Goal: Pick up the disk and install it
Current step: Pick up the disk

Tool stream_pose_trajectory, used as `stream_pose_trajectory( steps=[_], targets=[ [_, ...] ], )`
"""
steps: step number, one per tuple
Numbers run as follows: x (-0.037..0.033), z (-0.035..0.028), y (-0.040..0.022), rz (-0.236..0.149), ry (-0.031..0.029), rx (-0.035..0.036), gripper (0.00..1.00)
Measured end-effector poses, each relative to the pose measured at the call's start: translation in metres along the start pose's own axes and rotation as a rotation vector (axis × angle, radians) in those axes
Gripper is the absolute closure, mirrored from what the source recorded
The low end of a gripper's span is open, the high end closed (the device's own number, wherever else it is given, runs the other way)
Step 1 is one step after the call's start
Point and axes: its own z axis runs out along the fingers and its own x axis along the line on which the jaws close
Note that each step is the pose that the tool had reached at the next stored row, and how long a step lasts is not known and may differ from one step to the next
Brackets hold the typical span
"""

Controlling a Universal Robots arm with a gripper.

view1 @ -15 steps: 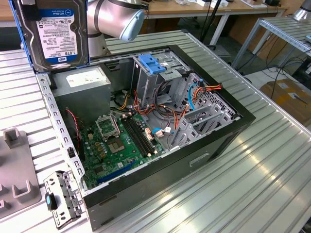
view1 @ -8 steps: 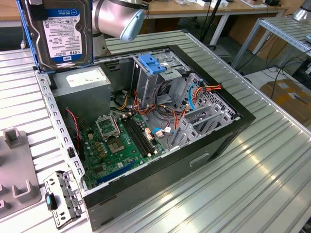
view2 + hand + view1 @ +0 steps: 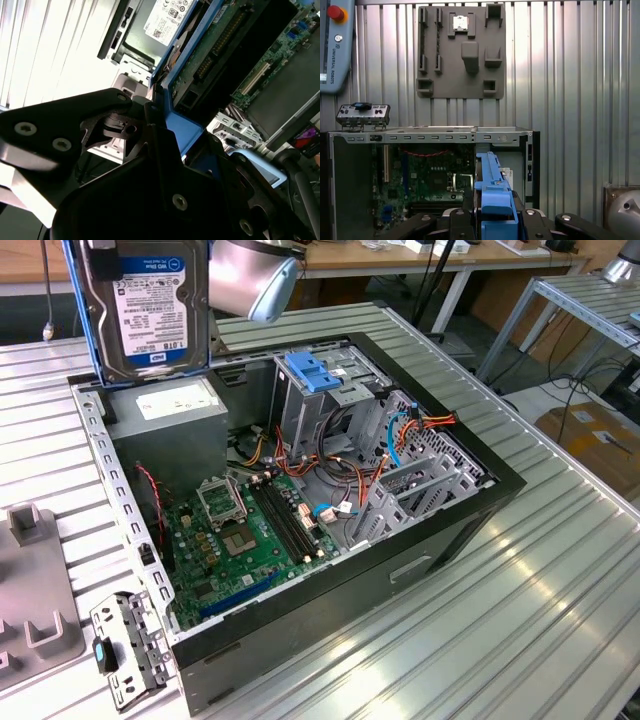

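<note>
We hold disk [image 3: 155, 305] upright above open case [image 3: 420, 570]; jaws clamp its blue side rails [image 3: 495, 200], probably keeping label face and underside untouched.

Open computer case [image 3: 350, 605], ribbed table [image 3: 530, 640]

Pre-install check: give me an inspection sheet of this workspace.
Surface: ribbed metal table bearing the open computer case.
Job's things: disk held in the air at the case's edge, label toward the exterior view.
Clutter: grey fixture tray and small metal bracket on the table beside the case.
Grippers: gripper shut on the disk's blue rail.
Cables: orange, red and blue wires inside the case.
Surroundings: other tables; cardboard box on the floor.
</note>
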Motion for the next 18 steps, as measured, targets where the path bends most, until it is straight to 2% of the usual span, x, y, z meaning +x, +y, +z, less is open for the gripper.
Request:
stream_pose_trajectory(
  steps=[5,18],
  targets=[
    [-0.0002,0.0001,-0.0095,0.0,0.0,0.0,0.63],
    [-0.0002,0.0002,-0.0102,0.0,0.0,0.0001,0.63]
  ],
)
